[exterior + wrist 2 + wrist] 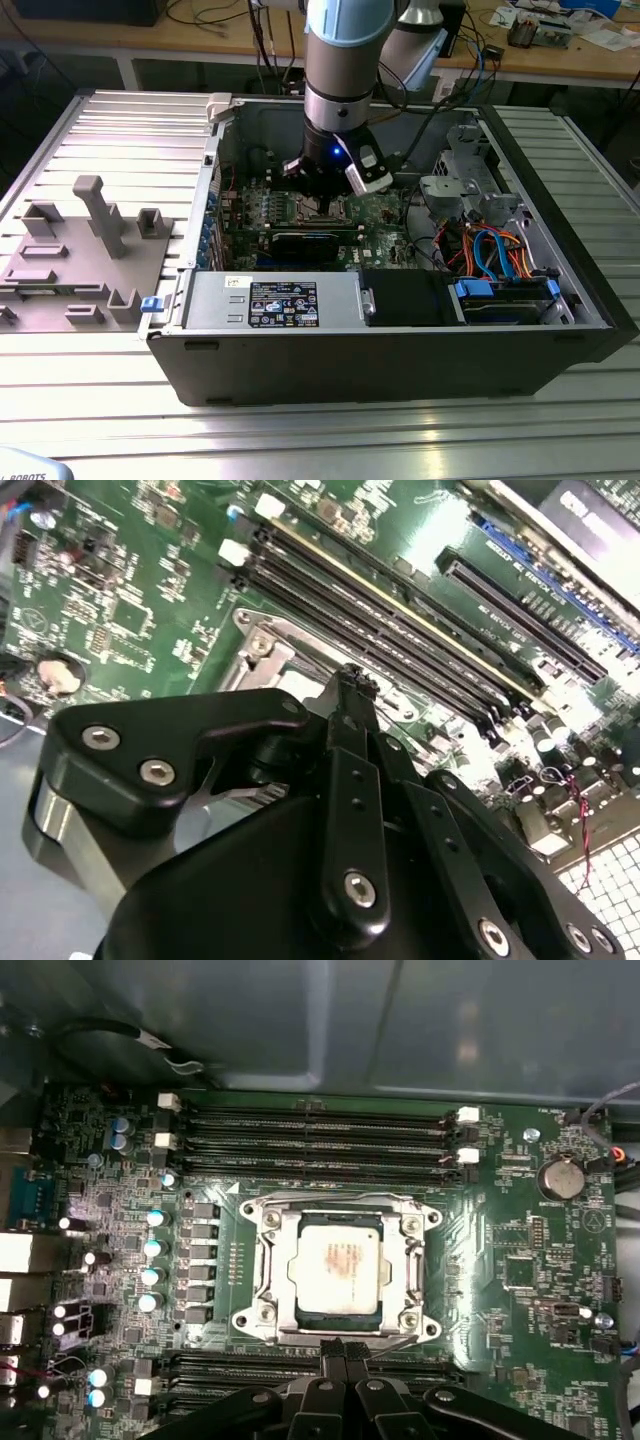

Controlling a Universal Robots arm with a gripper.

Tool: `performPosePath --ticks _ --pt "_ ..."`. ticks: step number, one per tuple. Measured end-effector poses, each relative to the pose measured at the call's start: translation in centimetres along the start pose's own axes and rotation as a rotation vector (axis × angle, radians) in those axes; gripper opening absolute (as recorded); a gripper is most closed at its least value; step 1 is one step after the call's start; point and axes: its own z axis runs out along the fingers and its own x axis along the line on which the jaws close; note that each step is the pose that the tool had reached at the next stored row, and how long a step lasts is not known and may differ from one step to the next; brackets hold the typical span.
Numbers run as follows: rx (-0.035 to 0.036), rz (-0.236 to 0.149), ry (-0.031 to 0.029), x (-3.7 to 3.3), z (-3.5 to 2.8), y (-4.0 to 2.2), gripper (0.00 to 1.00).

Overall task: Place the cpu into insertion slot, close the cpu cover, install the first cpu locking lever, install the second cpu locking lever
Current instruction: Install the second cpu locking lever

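Hand [340, 1352] at cover's [262, 1260] edge, fingertips together, cpu [338, 1268] seated.

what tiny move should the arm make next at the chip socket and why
Probably a small push on the wire lever by the socket's edge. In the first wrist view the chip sits seated with the metal frame down around it, and the pincer sits right at that edge, fingers together.
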Motion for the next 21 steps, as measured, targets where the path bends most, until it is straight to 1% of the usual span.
performPosePath --ticks 6,11,17,21 --pt "-0.0021 0.0 0.0 1.19 0.59 -0.06 0.11" --pt "-0.004 0.0 -0.0003 1.71 0.94 -0.2 0.11" --pt "-0.0102 0.0 -0.0004 2.45 1.34 -0.37 0.11" --pt "-0.0115 0.0 -0.0005 2.87 1.52 -0.41 0.11"
